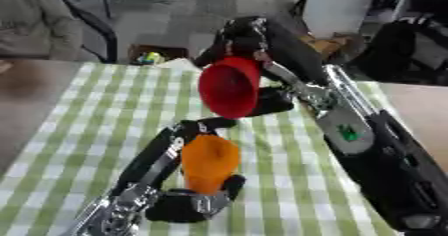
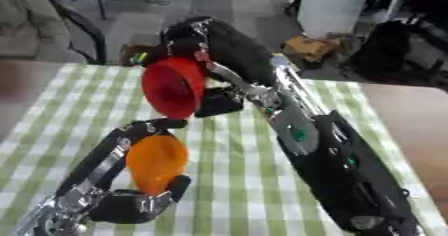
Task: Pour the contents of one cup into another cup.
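My right hand (image 1: 249, 42) is shut on a red cup (image 1: 229, 86) and holds it tipped over, its open mouth facing me and downward. Directly below it sits an orange cup (image 1: 208, 163), held by my left hand (image 1: 188, 200), whose fingers and thumb curl around its sides. The orange cup leans with its mouth up toward the red cup's rim. The two cups are close, with a small gap between them. I cannot make out any contents in either cup.
A green-and-white checked cloth (image 1: 105, 115) covers the table. Brown bare tabletop (image 1: 420, 105) shows at the right and left edges. Beyond the far edge are a chair, a small box on the floor (image 1: 153, 56) and dark bags.
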